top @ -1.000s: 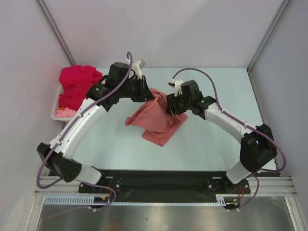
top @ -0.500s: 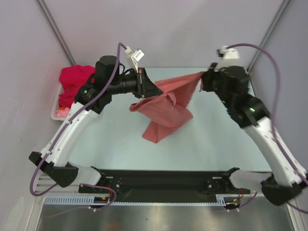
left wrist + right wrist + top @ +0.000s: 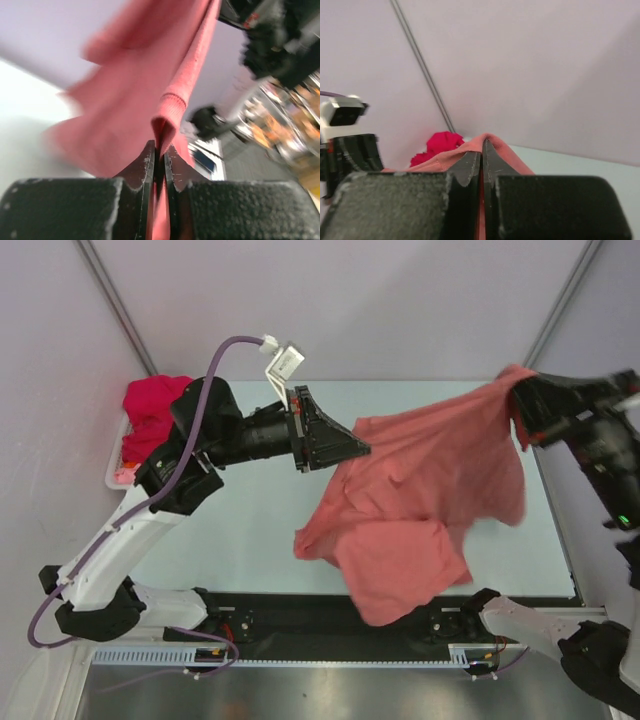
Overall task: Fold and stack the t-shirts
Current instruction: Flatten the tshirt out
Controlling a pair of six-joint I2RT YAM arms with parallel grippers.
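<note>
- Hanging aloft, salmon-red t-shirt (image 3: pixel 420 480), pinched by left gripper (image 3: pixel 350 449) and right gripper (image 3: pixel 519 406) at opposite edges.
- Risk: thin grips; pulling wider may slip cloth free.

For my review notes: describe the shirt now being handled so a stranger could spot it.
Look above the pale table. A dusty salmon-red t-shirt hangs spread between the left gripper and the right gripper. Unlike the crimson shirt heaped in the white basket at far left, it is paler and airborne.
</note>
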